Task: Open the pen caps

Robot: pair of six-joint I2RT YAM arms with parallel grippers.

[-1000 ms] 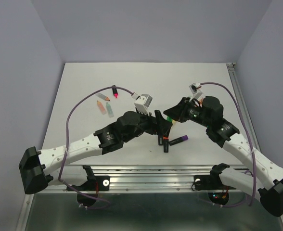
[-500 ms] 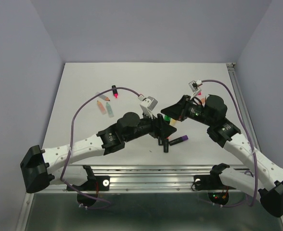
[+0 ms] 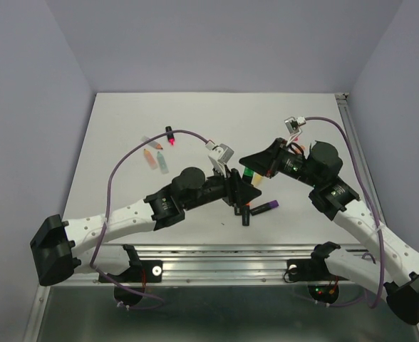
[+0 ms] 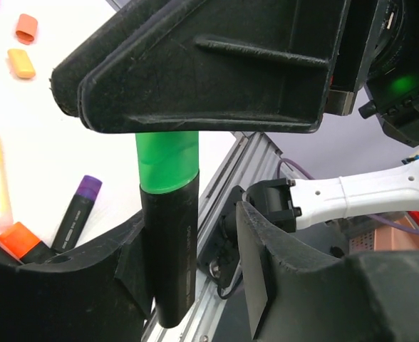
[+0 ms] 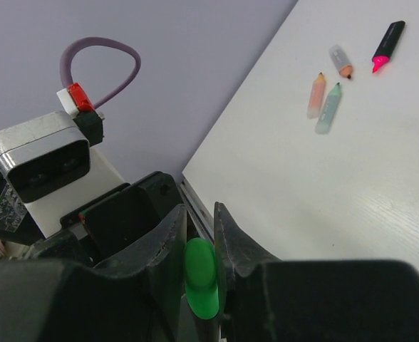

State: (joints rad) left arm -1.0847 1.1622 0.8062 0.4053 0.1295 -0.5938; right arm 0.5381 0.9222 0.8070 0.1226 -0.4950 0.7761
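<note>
**Green cap clamped, not yet off; more pens waiting**

Part of the job looks done. At the far left of the bench [image 3: 216, 117] four pens [image 5: 329, 108] lie with bare tips. The left wrist view shows loose caps on the white surface, among them an orange cap [image 4: 26, 27] and a yellow cap [image 4: 21, 63].

What is left, as far as I can see, is the pen now in the air and three more lying near the front edge. One is a pen with a purple cap [image 4: 78, 214]. Another is a pen with an orange cap [image 4: 21, 241], half hidden behind a finger. The third has a blue cap. All look capped.

The two arms meet above the middle of the bench, over those three pens. The right end effector [image 5: 200, 210] is pinched tight on the green cap [image 4: 168, 162], which sits squarely between its fingers. The cap is seated on its black barrel [image 4: 170, 256], with no gap at the join.

The barrel hangs straight down from the cap into the left end effector [image 4: 194, 235], which stands partly closed around it. One finger lies against the barrel. The other stands a little way off, with daylight between. I would judge the left grip not yet firm enough to pull on, so the two still have to be parted.
</note>
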